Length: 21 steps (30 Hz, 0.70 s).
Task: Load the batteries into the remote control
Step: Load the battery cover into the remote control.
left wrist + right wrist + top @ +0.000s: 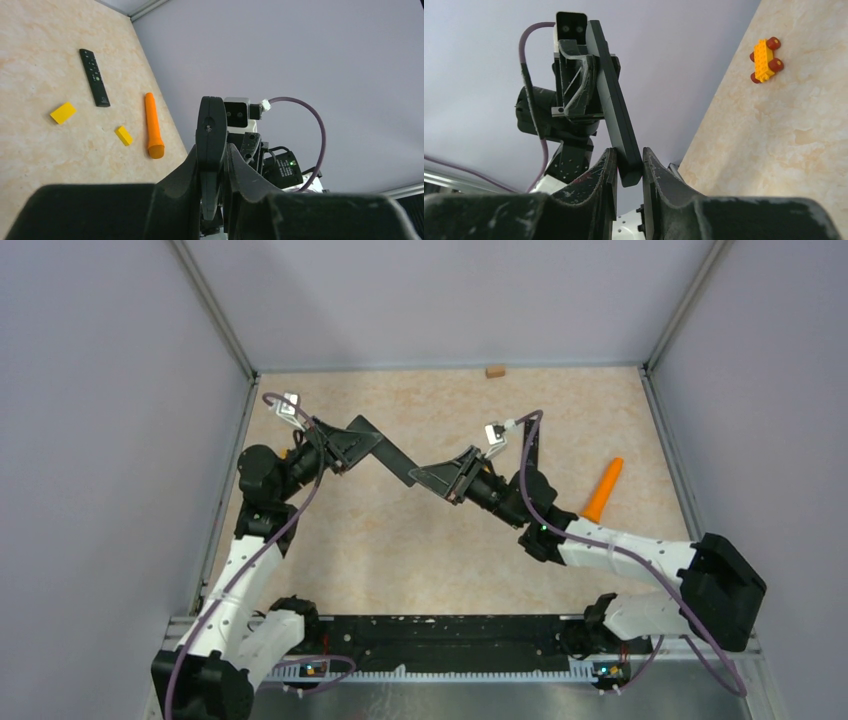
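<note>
I have a slim, flat black piece aloft, mid-frame in the overhead view, with the left tool [212, 172] pinching one end and the right tool [628, 167] pinching the other. I judge this a two-handed hold. Next, the right tool must re-grip and the left let go. The batteries show nowhere, and I can't make out the remote control's battery cover.
</note>
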Each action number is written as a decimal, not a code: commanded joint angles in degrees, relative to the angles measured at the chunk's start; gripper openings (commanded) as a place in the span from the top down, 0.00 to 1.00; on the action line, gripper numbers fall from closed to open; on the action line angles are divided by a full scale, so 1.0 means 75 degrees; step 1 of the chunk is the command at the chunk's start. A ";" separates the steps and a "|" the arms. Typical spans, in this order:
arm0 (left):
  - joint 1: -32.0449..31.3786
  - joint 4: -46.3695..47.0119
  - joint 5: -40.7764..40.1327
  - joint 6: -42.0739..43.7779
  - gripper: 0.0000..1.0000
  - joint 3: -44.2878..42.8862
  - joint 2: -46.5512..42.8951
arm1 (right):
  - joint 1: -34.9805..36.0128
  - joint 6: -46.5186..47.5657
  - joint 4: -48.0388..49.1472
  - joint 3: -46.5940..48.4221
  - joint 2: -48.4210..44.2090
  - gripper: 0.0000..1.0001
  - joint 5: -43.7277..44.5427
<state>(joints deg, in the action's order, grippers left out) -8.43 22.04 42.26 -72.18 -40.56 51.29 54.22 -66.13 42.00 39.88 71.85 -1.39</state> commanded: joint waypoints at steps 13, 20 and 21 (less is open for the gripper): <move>-0.0412 -0.2155 0.1467 0.2249 1.00 -0.1205 -0.0243 | -0.0613 0.3765 -0.2190 0.0851 -0.1244 0.16 -0.1896; -0.0400 -0.1805 0.2268 0.2557 1.00 -0.1083 -0.0291 | -0.0612 0.4298 -0.2204 0.1308 -0.0641 0.18 -0.4168; -0.0406 -0.1758 0.2384 0.2577 1.00 -0.1074 -0.0307 | -0.0609 0.4338 -0.2288 0.1400 -0.0534 0.20 -0.4336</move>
<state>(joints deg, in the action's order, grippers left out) -11.42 5.80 55.05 -55.53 -47.46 50.24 49.71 -38.17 25.34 45.93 65.39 -22.83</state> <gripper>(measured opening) 0.188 0.828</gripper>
